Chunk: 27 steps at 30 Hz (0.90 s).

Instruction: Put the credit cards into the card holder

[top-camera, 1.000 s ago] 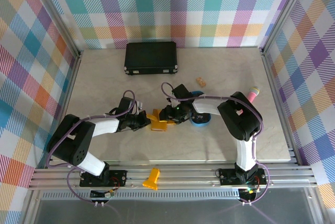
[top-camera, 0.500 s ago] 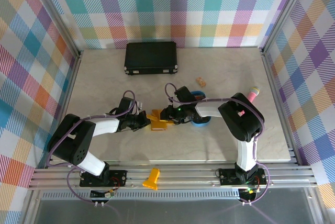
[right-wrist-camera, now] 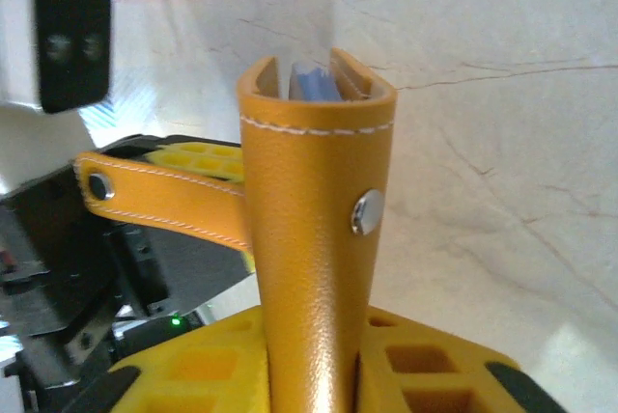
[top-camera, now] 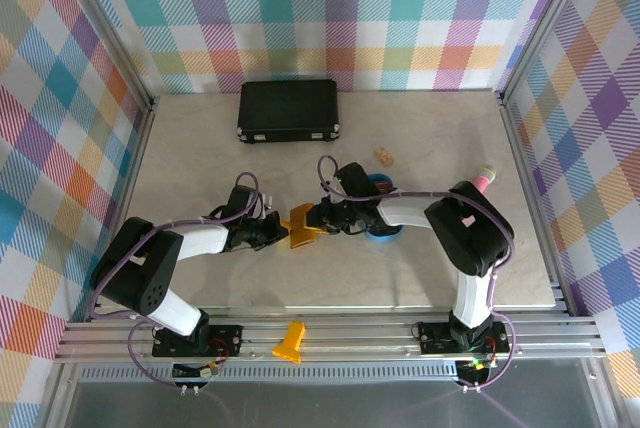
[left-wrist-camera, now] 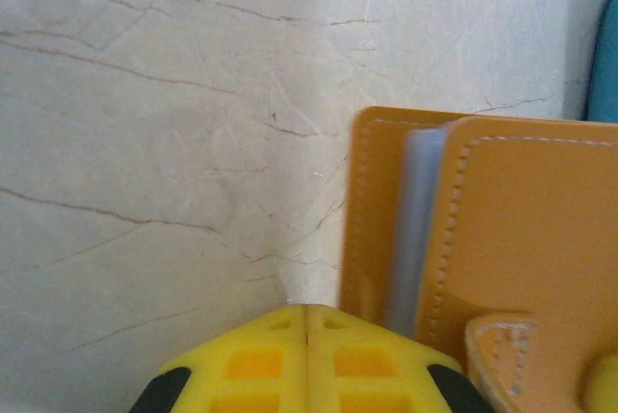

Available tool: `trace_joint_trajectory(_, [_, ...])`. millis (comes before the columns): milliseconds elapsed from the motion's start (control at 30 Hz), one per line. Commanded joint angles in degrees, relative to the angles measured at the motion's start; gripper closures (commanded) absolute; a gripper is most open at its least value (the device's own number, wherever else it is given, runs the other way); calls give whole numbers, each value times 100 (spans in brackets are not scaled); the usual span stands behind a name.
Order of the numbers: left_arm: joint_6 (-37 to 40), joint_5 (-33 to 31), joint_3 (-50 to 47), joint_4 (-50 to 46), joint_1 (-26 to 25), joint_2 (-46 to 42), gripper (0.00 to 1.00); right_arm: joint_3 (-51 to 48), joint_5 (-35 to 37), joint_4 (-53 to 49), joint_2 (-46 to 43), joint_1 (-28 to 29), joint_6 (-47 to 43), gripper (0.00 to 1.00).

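Two grippers crowd the card holder (top-camera: 300,227) at mid-table: the right gripper (right-wrist-camera: 311,360) pinches it in its jaws, the left gripper (left-wrist-camera: 307,355) sits just beside it, closed on nothing, so that narrow hold could let it twist or squeeze its pockets (right-wrist-camera: 309,80) shut.

A pale marble-patterned tabletop (top-camera: 200,148) with thin brown veins spreads all round the right pincer (top-camera: 318,218) — evenly lit, with only soft shadows. Beyond the pincer and off to either side of it rise walls of pastel plaid (top-camera: 400,8), cornered by silver metal posts (top-camera: 128,63). Nearer me than the pincer — along the table's edge — runs a slotted aluminium rail (top-camera: 350,333).
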Motion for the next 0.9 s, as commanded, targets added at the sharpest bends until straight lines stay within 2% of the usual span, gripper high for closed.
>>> trace_joint_trajectory(0, [63,-35,178,-367,-54,-309,97,-28,220,-203,-484,-25,-280,87])
trace_joint_trajectory(100, [133,-82,180,-926,83,-854,97,150,650,-937,-870,-74,-670,100])
trace_joint_trajectory(200, [307,-127,277,-1718,171,-1556,97,578,1338,-2113,-1317,-69,-1225,100])
trace_joint_trajectory(267, [472,-189,398,-2252,172,-2041,97,969,2213,-3149,-1615,3,-1547,100])
trace_joint_trajectory(367, [662,-330,617,-3233,180,-2796,96,1755,4099,-4841,-1841,351,-1787,100])
trace_joint_trajectory(533, [709,-505,941,-4178,223,-3737,95,3019,6375,-6996,-1346,1221,-999,100])
trace_joint_trajectory(567, [705,-513,993,-4292,227,-3803,95,3253,6644,-7386,-1151,1364,-804,100])
trace_joint_trajectory(733, [790,-558,1234,-4820,242,-3803,95,4191,7705,-8927,-220,2040,20,100])
trace_joint_trajectory(867, [980,-599,1274,-5041,264,-3891,95,4663,8019,-9711,317,2318,501,100])
